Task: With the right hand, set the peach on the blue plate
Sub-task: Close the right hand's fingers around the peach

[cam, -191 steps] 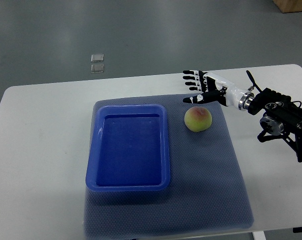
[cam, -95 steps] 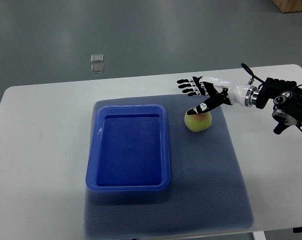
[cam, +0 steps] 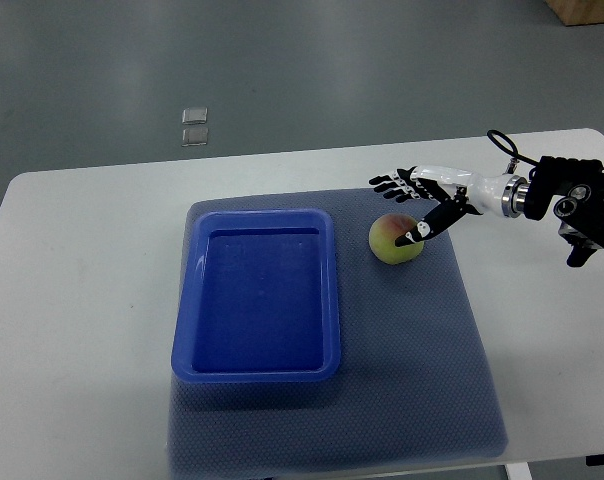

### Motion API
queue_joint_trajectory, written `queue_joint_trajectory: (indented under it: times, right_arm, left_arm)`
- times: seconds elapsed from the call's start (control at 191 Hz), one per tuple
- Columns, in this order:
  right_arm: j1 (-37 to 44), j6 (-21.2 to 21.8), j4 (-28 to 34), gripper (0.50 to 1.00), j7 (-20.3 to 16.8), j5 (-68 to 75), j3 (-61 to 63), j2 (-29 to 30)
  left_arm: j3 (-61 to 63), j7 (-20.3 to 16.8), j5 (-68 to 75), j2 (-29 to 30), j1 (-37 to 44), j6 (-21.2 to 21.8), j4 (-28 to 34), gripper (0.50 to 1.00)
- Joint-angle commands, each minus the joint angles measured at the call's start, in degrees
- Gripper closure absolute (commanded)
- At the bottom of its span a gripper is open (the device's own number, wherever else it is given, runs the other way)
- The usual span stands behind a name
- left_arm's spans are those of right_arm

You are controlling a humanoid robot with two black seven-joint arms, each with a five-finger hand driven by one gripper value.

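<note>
Peach, single, round, yellow-green with a pink blush: resting on the grey textured mat, just to the right of the tray's upper right corner, apart from its rim, not yet on the plate. Top view, the only one.

One blue rectangular plastic plate, really a shallow tray with raised rim, lying on the left half of the mat, nothing inside. One mat, spread across the middle of the white rounded table.

One robot hand in sight: right hand, black and white, reaching in from the picture's right edge on a black arm. Fingers spread and extended just behind the peach, thumb stretched down over the fruit's right side, apparently touching it. Not closed around the fruit; grasping nothing.

Two small clear square objects, one behind the other, lying on the grey floor beyond the table's far edge. One brown corner, perhaps a box, at top right.
</note>
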Motion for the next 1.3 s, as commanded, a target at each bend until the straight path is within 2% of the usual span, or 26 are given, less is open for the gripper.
queue_joint_trajectory:
  times: [0.0, 0.44, 0.655, 0.661, 0.703, 0.928, 1.075, 1.196, 1.295]
  right_arm:
    - [0.03, -1.97, -0.09, 0.570, 0.15, -2.02, -1.86, -0.68]
    - [0.21, -6.45, 0.08, 0.572, 0.15, -2.46, -5.02, -0.15]
    - [0.12, -7.24, 0.08, 0.574, 0.15, -5.36, -5.90, 0.02]
    - [0.12, -8.29, 0.08, 0.576, 0.15, -6.40, -5.99, 0.28]
    - [0.12, -8.82, 0.08, 0.576, 0.15, -6.94, -6.08, 0.29]
    - [0.30, -8.82, 0.26, 0.587, 0.15, -8.35, -6.08, 0.29]
    - [0.12, -8.82, 0.26, 0.670, 0.24, -10.63, -6.08, 0.37]
    - [0.12, -8.82, 0.26, 0.699, 0.24, -11.77, -6.08, 0.64]
    - [0.03, -8.91, 0.26, 0.703, 0.24, -12.56, -6.08, 0.90]
  left_arm:
    - [0.00, 0.00, 0.02, 0.00, 0.00, -0.01, 0.00, 0.500]
    - [0.00, 0.00, 0.02, 0.00, 0.00, -0.01, 0.00, 0.500]
    - [0.00, 0.00, 0.02, 0.00, 0.00, -0.01, 0.00, 0.500]
    - [0.00, 0.00, 0.02, 0.00, 0.00, -0.01, 0.00, 0.500]
    - [0.00, 0.00, 0.02, 0.00, 0.00, -0.01, 0.00, 0.500]
    - [0.00, 0.00, 0.02, 0.00, 0.00, -0.01, 0.00, 0.500]
    - [0.00, 0.00, 0.02, 0.00, 0.00, -0.01, 0.00, 0.500]
    - [0.00, 0.00, 0.02, 0.00, 0.00, -0.01, 0.00, 0.500]
    - [0.00, 0.00, 0.02, 0.00, 0.00, -0.01, 0.00, 0.500]
